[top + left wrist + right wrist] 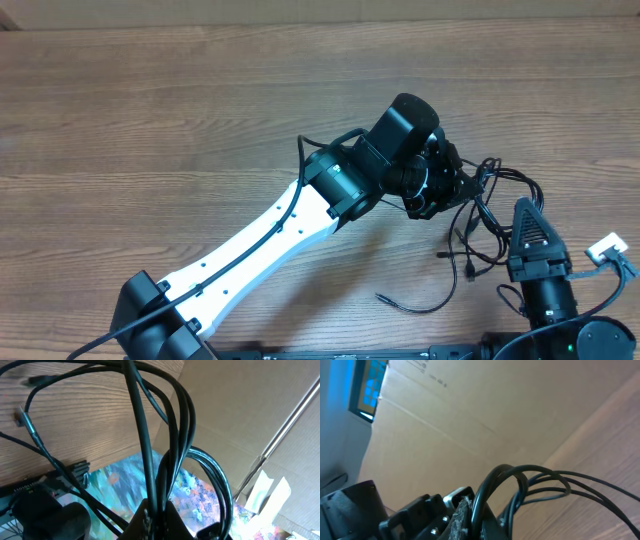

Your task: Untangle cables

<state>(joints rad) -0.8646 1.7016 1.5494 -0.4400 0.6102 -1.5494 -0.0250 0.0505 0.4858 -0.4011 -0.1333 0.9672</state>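
The cables [487, 215] are thin black cords bunched in a tangle held up above the wooden table between my two grippers. One loose end with a plug tip [381, 296] trails toward the front. My left gripper [440, 190] is at the tangle's left side. In the left wrist view its jaws [157, 517] are shut on several cable strands [145, 435] that run up from them. My right gripper [522, 215] is at the tangle's right side. In the right wrist view its jaws [482, 515] are shut on a cable loop [555, 482].
A small white camera is mounted at the right edge on the right arm. A cardboard wall [320, 10] runs along the back of the table. A colourful patterned sheet [130, 480] shows beyond the table edge in the left wrist view.
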